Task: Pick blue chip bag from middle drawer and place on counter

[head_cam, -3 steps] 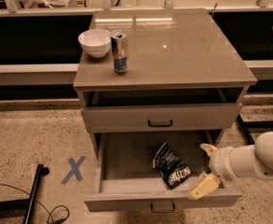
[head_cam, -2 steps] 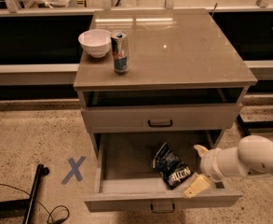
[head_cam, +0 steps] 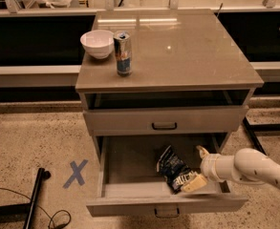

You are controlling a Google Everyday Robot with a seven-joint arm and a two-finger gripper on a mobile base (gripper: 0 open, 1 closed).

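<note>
We are working below the counter (head_cam: 187, 46), where the middle drawer (head_cam: 130, 168) is standing open toward us. The chip bag (head_cam: 173, 168) is lying crumpled on the drawer floor, right of centre. Our gripper (head_cam: 199, 168) is hovering at the bag's right edge with its jaws spread apart, one finger on the far side and one at the bag's near corner. We are judging the bag to be light, soft, slippery foil, so pinching a crumpled fold mid-body should hold best.
</note>
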